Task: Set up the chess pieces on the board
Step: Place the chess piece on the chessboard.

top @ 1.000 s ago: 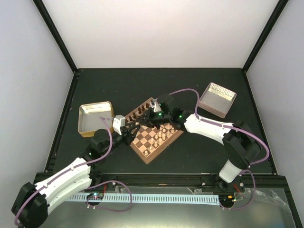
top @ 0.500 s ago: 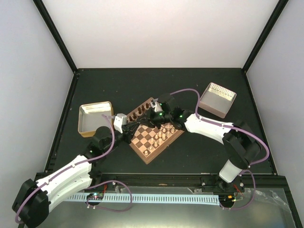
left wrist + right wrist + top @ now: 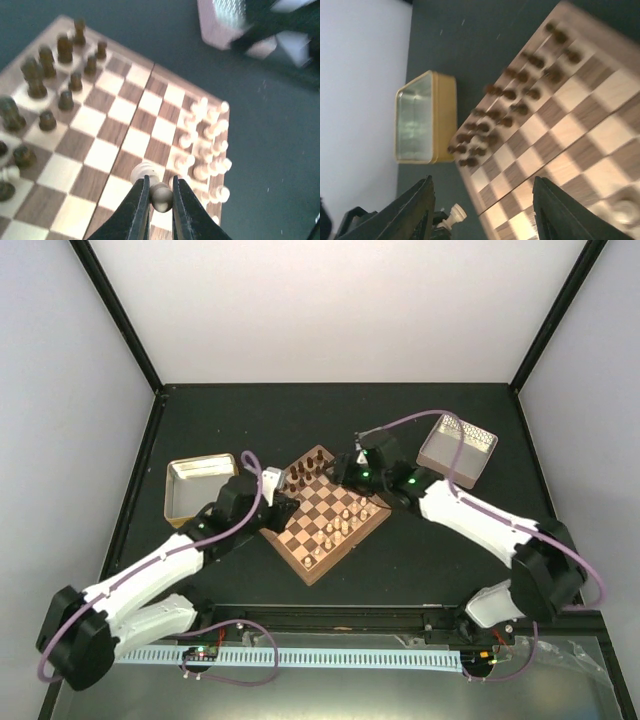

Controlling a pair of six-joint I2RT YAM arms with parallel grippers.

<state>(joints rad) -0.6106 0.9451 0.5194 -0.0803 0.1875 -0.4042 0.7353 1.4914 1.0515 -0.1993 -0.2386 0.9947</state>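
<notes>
The board [image 3: 330,540] lies mid-table at an angle. Dark chess pieces [image 3: 300,472] fill its far-left edge and pale chess pieces [image 3: 345,520] crowd its right side. My left gripper [image 3: 283,498] hovers over the board's left corner. In the left wrist view the left gripper [image 3: 160,187] is shut on the round head of a pale chess piece [image 3: 161,196], which hangs above the board [image 3: 100,150]. My right gripper [image 3: 345,472] is over the far corner. In its own view the right gripper [image 3: 485,215] is open wide and empty, and the held piece [image 3: 452,216] shows below it.
A yellowish metal tray [image 3: 176,502] stands left of the board, close to my left arm. A pinkish bin [image 3: 457,448] sits at the back right. Dark table surrounds the board. The enclosure's walls rise at the back and sides.
My left gripper shut on the pale piece and the arm reached farther along the board's left edge. My right gripper opened and drew back to the right.
</notes>
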